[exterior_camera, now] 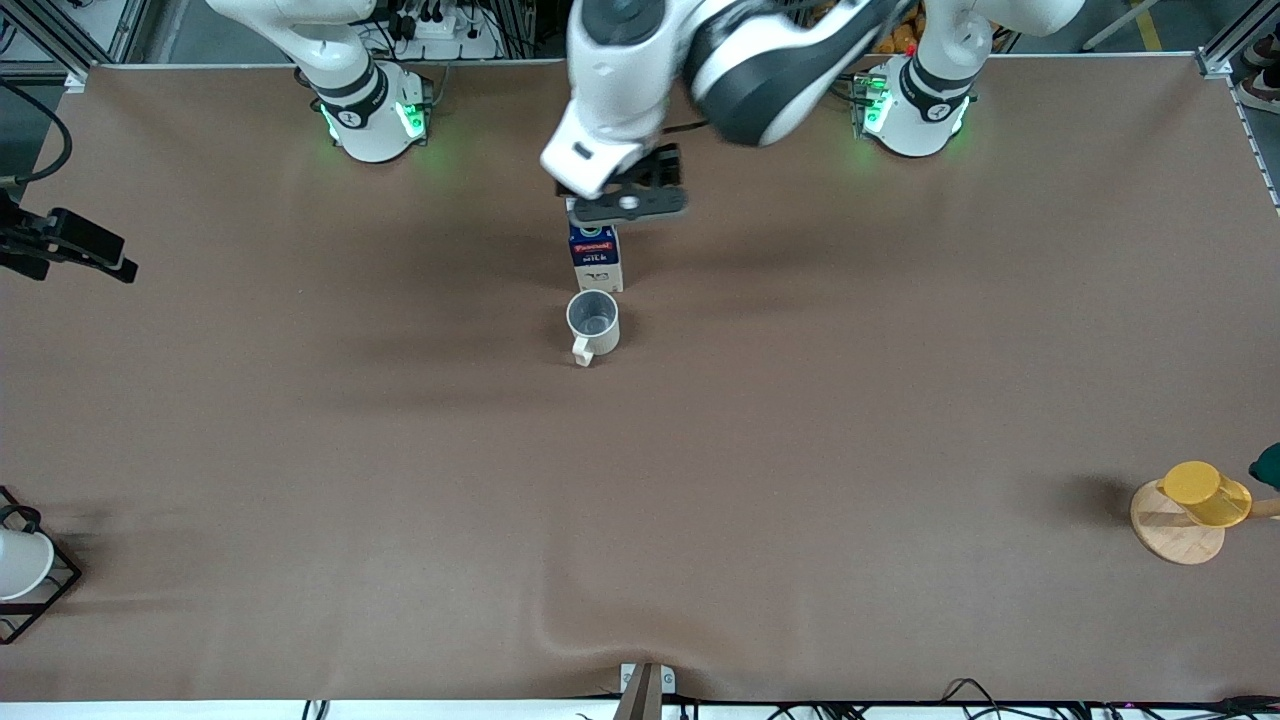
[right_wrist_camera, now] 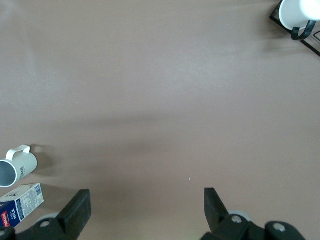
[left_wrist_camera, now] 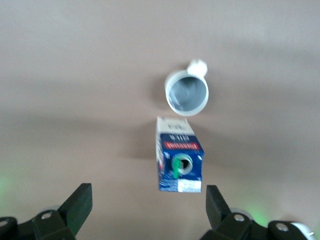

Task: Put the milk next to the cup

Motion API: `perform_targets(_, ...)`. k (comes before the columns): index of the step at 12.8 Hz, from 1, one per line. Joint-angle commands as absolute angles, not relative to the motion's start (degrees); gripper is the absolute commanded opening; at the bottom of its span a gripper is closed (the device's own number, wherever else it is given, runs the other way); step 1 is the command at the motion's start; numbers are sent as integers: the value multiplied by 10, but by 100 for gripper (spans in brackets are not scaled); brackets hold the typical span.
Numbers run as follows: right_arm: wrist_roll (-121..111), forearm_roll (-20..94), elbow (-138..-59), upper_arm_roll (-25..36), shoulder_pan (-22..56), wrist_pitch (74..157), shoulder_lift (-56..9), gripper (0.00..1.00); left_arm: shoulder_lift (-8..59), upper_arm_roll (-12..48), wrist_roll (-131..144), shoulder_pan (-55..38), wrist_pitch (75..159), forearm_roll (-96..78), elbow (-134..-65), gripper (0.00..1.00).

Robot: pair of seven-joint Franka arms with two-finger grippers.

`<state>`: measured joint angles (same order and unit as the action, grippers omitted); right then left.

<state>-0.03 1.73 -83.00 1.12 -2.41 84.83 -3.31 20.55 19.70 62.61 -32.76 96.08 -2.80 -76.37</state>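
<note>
Milk [exterior_camera: 596,256] stands upright on the worktop [exterior_camera: 800,450], just beside the cup [exterior_camera: 593,324] and farther from the front camera — placement looks done. Left gripper [exterior_camera: 628,203] hovers over it, fingers spread, holding nothing. Right gripper [right_wrist_camera: 145,210] waits, spread too.

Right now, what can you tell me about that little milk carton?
The milk is a small rectangular carton, apparently cardboard, dark blue on top with a red label band, white below, with a green-tabbed spout. It stands upright on the brown table, just beside the cup and farther from the front camera. The left gripper hovers open above, not touching it.
</note>
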Motion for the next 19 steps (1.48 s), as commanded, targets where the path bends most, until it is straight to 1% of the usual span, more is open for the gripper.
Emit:
perform_targets(1,5,20,-821,2,-39,850,-38,100,122,199,626,-244,928,-20,-786,100)
perform_targets(4,6,21,-821,1,-36,849,-35,100,72,198,520,-165,890,27,-787,100)
perform_targets(6,6,19,-822,-1,-30,856,-35,100,61,200,465,-95,885,25,-787,100)
perform_targets(10,6,18,-824,-1,-27,871,-40,100,49,198,370,-25,871,27,-787,100)
perform_targets(12,6,19,-824,-1,-25,879,-40,100,24,173,303,-15,842,26,-801,100)
perform_targets(14,6,19,-825,-1,-26,876,-40,100,5,112,236,-23,830,15,-816,100)
perform_targets(16,-1,18,-823,2,-33,873,-38,100,-2,95,187,-16,826,15,-829,100)
perform_targets(17,-1,18,-822,2,-33,873,-38,100,-6,72,167,-21,825,15,-837,100)
perform_targets(19,3,18,-824,2,-30,873,-39,100,-24,51,147,-26,825,14,-860,100)
